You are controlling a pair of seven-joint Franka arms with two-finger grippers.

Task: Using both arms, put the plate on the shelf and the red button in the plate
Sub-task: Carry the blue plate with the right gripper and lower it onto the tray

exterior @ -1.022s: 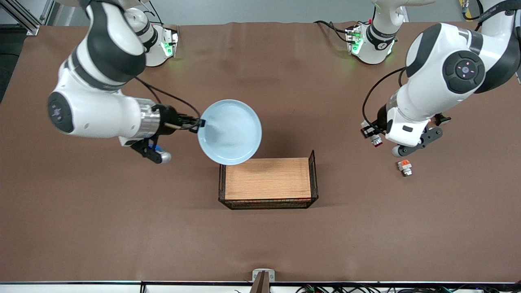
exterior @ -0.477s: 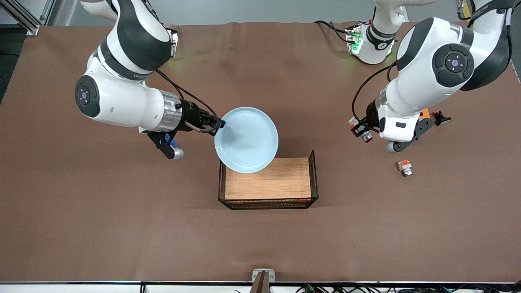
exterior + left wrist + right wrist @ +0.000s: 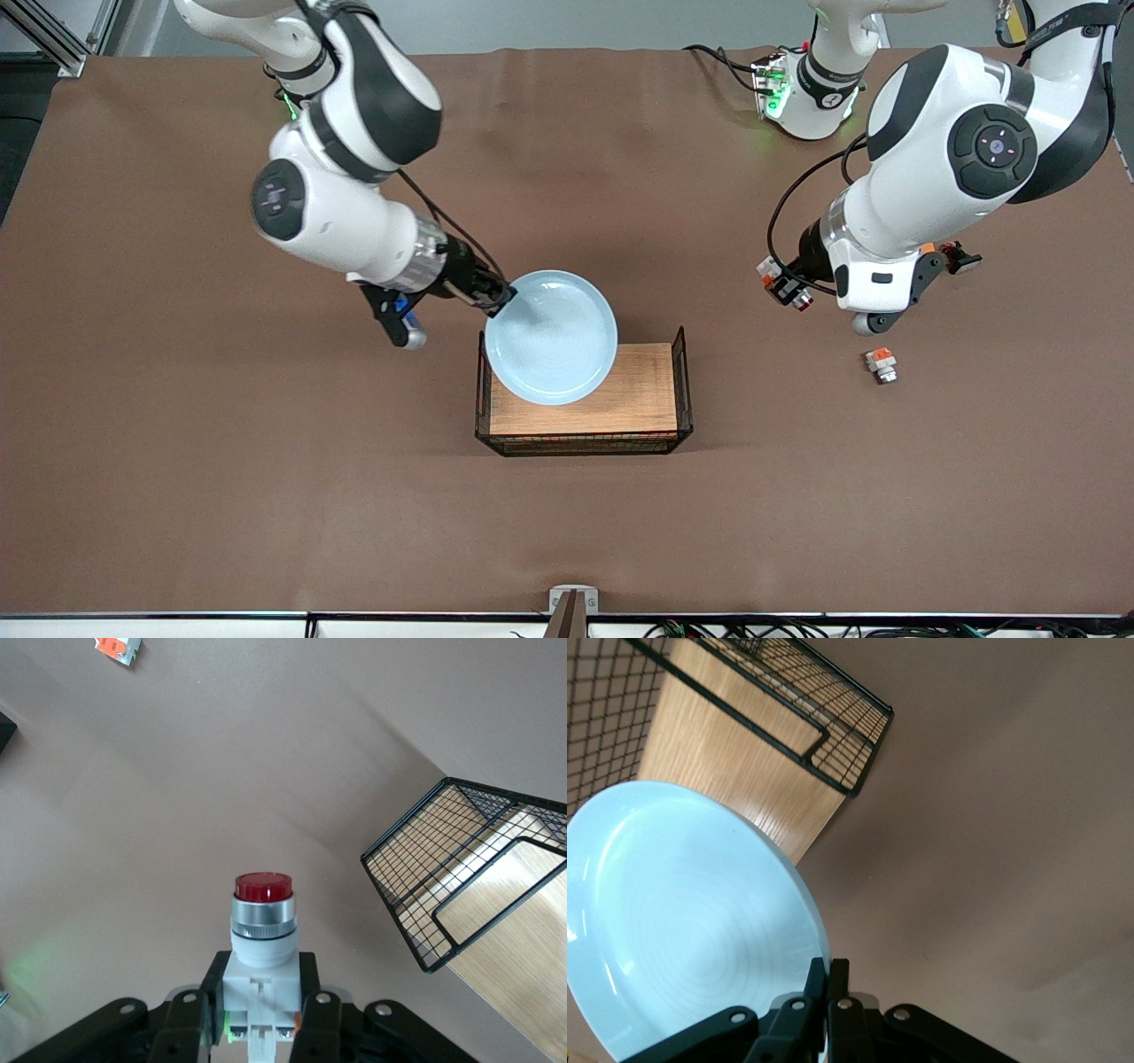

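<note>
My right gripper (image 3: 499, 302) is shut on the rim of the pale blue plate (image 3: 551, 338). It holds the plate tilted over the wooden board (image 3: 633, 399), at the board's end toward the right arm. In the right wrist view the fingers (image 3: 835, 979) pinch the plate's edge (image 3: 682, 912). My left gripper (image 3: 785, 283) is shut on the red button (image 3: 802, 300) and holds it over bare table toward the left arm's end. In the left wrist view the button (image 3: 263, 912) stands up between the fingers (image 3: 306, 992), red cap outward.
The board lies in a black wire basket (image 3: 683, 383), also seen in the left wrist view (image 3: 416, 904). A shorter orange-and-white piece (image 3: 881, 364) and a black-stemmed button (image 3: 959, 258) lie on the brown table near the left arm.
The right arm has swung the plate nearer the front camera, from beside the basket to over the board. The left gripper, with the button, has shifted slightly toward the table's middle.
</note>
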